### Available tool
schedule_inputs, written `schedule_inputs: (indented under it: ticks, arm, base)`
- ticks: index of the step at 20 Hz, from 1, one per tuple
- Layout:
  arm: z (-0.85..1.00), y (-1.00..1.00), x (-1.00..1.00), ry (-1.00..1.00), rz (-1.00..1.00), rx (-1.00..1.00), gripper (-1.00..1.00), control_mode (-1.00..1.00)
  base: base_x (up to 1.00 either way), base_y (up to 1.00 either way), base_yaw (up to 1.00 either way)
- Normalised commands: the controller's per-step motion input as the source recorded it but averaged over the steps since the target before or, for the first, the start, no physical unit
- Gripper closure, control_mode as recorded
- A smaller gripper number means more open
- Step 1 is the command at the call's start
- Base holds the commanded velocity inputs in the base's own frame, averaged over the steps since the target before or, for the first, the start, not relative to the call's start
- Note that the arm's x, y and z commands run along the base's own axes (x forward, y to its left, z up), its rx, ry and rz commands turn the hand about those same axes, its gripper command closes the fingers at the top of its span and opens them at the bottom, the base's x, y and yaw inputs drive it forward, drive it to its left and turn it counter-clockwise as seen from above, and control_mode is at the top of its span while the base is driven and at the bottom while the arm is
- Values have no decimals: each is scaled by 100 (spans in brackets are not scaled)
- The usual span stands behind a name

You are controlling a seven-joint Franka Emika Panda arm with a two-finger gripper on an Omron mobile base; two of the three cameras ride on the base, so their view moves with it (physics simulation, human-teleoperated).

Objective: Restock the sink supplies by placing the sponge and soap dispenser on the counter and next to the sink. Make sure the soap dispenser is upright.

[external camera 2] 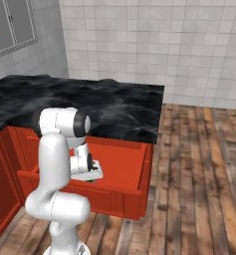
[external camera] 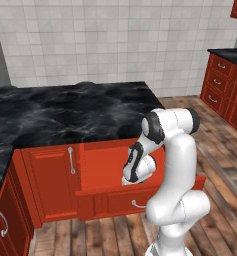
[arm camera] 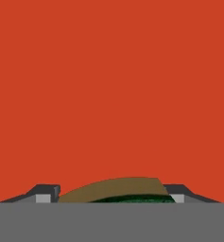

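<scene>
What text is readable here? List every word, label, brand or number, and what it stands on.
None. No text shows on the island top, the open red drawer, the tiled wall, the arm or the sponge between the jaws.

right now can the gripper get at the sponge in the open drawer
Probably yes: the gripper is already down inside the open drawer, and the sponge sits right between its fingertips with nothing in between.
</scene>
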Motion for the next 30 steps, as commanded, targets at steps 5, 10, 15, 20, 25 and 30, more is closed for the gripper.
schedule_inputs:
  ticks: [5,10,15,20,25,30]
  arm:
    - [0,0,0,0,0,0,100,-100]
    - [0,0,0,0,0,0,100,-100]
    - [1,-1,0,0,0,0,100,-100]
    - [18,0,0,1,0,0,100,-100]
    - [60,0,-2,0,1,-1,100,-100]
    - [93,0,-3,0,4,-3,100,-100]
  base:
    - [0,0,0]
    - [0,0,0]
    - [0,0,0]
    - [0,0,0]
    - [0,0,0]
    - [0,0,0]
